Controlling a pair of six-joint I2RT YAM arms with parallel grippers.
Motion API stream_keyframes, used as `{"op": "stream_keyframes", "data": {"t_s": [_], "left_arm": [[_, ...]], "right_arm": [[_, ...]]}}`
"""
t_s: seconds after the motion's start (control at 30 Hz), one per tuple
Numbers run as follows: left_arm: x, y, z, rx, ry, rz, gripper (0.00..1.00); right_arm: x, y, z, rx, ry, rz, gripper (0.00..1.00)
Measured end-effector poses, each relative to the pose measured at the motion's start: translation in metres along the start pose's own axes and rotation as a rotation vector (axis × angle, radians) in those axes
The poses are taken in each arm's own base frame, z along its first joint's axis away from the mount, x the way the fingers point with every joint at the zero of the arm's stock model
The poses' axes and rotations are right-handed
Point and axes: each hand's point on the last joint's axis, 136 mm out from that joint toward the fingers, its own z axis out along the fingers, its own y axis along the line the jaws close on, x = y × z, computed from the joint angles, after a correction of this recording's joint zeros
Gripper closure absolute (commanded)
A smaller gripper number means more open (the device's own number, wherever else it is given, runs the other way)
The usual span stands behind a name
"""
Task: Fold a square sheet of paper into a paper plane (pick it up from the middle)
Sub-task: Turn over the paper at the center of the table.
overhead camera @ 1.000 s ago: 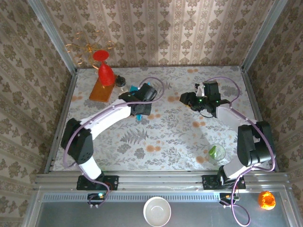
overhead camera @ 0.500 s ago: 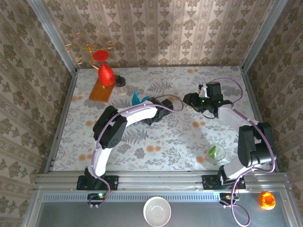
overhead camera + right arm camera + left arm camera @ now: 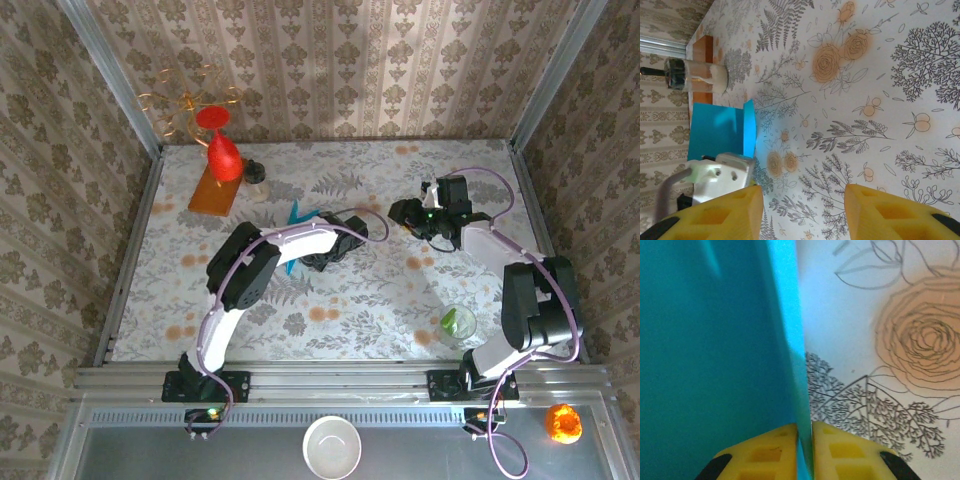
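1. One second on, the left arm has turned and come down near the table's middle, carrying the square sheet of paper (image 3: 297, 213). The sheet now stands on edge there, so I judge folding begun but far from finished.
2. The left gripper (image 3: 805, 432) pinches the sheet's edge, its fingers nearly together.
3. The right gripper (image 3: 802, 210) hangs about half open and empty, facing the sheet.

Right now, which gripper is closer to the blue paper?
Left. The left gripper is clamped on the blue paper, gripping its edge. The right gripper hangs open off to the right, apart from the paper.
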Motion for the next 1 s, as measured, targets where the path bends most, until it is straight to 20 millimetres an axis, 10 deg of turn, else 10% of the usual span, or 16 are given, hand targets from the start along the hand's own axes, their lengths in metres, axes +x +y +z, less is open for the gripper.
{"op": "stream_keyframes", "data": {"t_s": [0.5,1.0], "left_arm": [[-0.001,-0.020,-0.006,0.113,0.005,-0.040,0.65],[-0.019,-0.042,-0.094,0.650,-0.218,-0.342,0.43]], "right_arm": [[0.000,-0.001,0.003,-0.004,-0.001,0.039,0.46],[0.012,-0.009,-0.011,0.058,-0.022,0.043,0.43]]}}
